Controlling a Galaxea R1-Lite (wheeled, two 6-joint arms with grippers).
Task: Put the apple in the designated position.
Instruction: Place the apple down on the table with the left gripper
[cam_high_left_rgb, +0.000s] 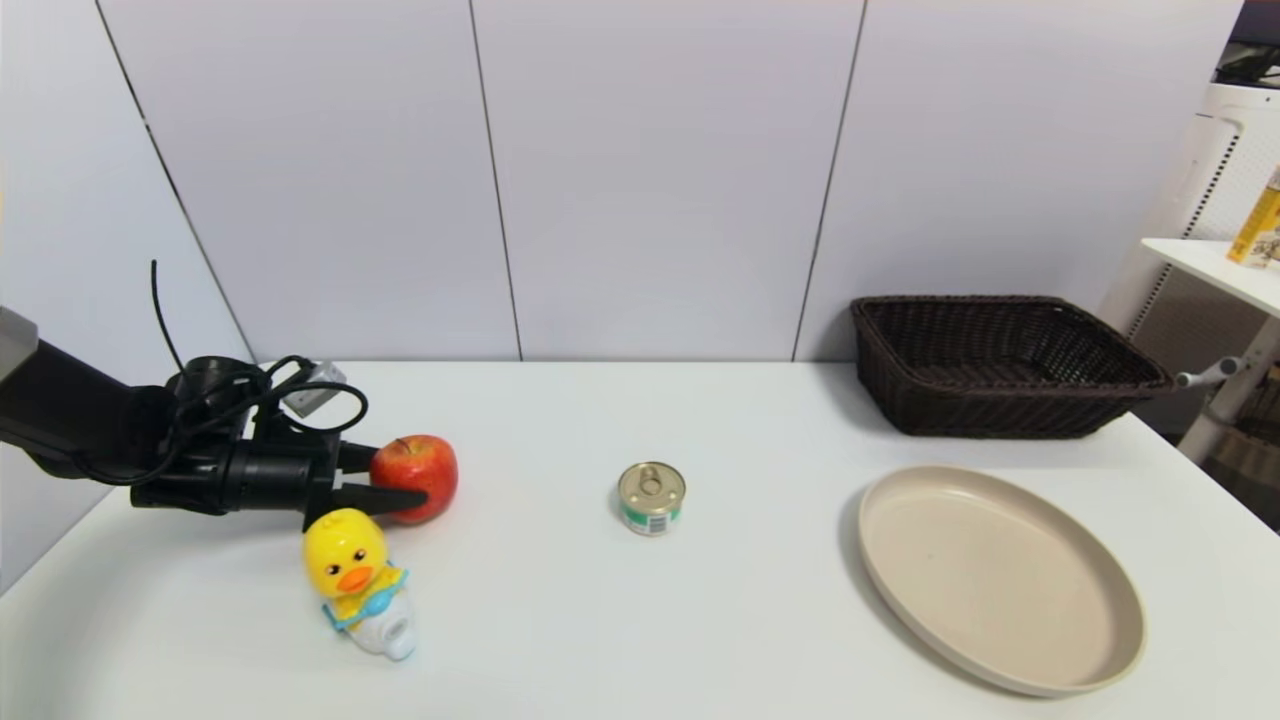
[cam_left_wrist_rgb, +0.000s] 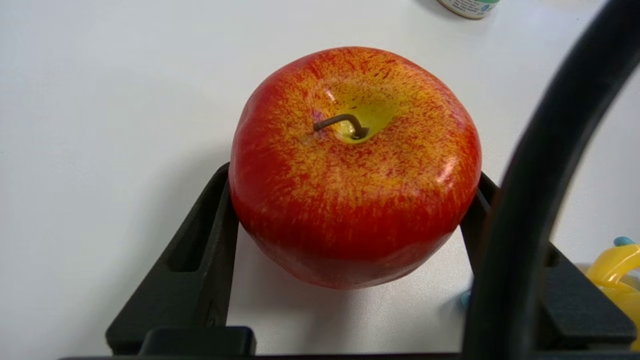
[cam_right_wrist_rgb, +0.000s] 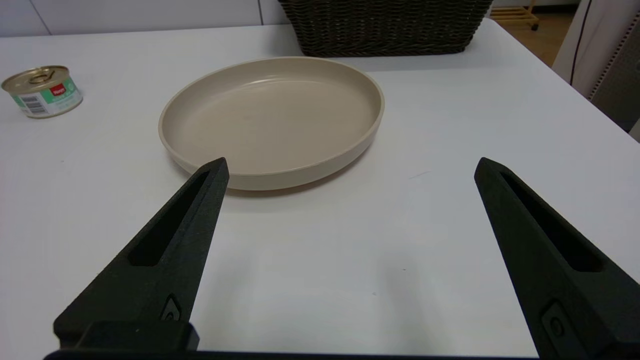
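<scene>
A glossy red apple (cam_high_left_rgb: 415, 478) with yellow streaks and a short dark stem sits at the table's left side. In the left wrist view the apple (cam_left_wrist_rgb: 352, 165) fills the middle, and a black finger is at each flank. My left gripper (cam_high_left_rgb: 400, 477) is opening around it, reaching in from the left. I cannot tell whether the apple rests on the table or hangs just above it. No mark on the white tabletop (cam_high_left_rgb: 560, 620) shows the designated position. My right gripper (cam_right_wrist_rgb: 351, 162) is open over bare table, near the plate, and is out of the head view.
A yellow duck toy (cam_high_left_rgb: 357, 580) lies just in front of the apple and the left fingers. A small tin can (cam_high_left_rgb: 651, 497) stands mid-table. A beige round plate (cam_high_left_rgb: 1000, 575) lies at the right, with a dark wicker basket (cam_high_left_rgb: 1000, 365) behind it.
</scene>
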